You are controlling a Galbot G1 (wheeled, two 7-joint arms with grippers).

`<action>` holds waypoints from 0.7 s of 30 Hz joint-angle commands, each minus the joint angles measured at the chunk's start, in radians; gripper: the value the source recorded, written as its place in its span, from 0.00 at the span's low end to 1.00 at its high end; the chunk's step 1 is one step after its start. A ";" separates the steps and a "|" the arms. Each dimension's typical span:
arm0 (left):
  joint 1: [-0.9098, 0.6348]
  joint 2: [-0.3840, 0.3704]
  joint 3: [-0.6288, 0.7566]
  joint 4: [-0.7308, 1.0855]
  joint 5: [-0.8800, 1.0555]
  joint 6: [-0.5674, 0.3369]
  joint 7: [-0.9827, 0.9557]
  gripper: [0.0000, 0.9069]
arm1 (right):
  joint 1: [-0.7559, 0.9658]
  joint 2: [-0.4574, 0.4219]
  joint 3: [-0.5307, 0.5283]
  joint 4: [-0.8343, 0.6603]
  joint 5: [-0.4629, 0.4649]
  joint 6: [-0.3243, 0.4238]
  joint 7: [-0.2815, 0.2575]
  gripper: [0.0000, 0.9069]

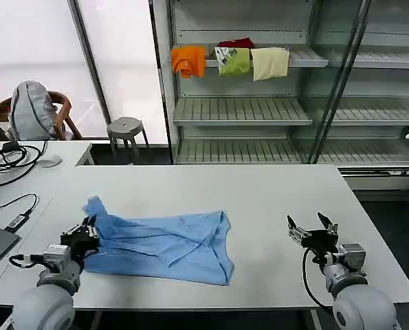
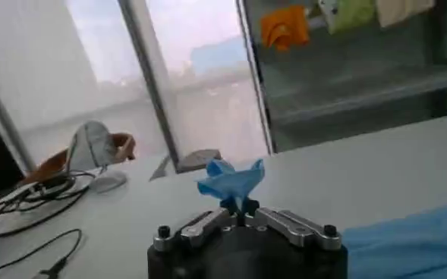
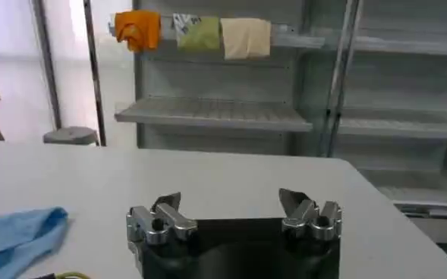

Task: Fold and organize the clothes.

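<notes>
Lying crumpled on white table (image 1: pixel 273 206), T-shirt (image 1: pixel 170 244), shelving (image 1: pixel 259 110) behind

The T-shirt (image 1: pixel 166 242) lies spread on the table (image 1: pixel 273 199), its mass to the right of the left pincer (image 1: pixel 87 230), which sits at the garment's left edge, closed on a bunch of the cloth that stands up just beyond its tips. The right pincer (image 1: pixel 313 228) hovers above the table well to the right of the T-shirt, fingers spread apart, bare tabletop between them. Behind both pincers, past the table's far edge, stands a shelf rack (image 1: pixel 245 110) with folded garments (image 1: pixel 231 60) on its upper shelf. Left of the left pincer, cables (image 1: pixel 12 157) lie on a neighbouring table.
</notes>
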 commanded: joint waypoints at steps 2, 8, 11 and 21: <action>-0.075 -0.098 0.172 -0.100 -0.004 0.065 0.026 0.01 | -0.026 0.004 0.040 0.013 -0.008 0.000 0.000 1.00; -0.142 -0.147 0.264 -0.101 -0.114 0.082 0.014 0.02 | -0.047 0.007 0.081 0.035 -0.008 -0.003 -0.001 1.00; -0.166 -0.182 0.292 -0.085 -0.099 0.087 0.016 0.02 | -0.062 0.012 0.099 0.042 -0.009 -0.004 -0.003 1.00; -0.223 -0.291 0.344 -0.047 -0.146 0.106 -0.029 0.02 | -0.078 0.019 0.115 0.053 -0.021 -0.004 -0.008 1.00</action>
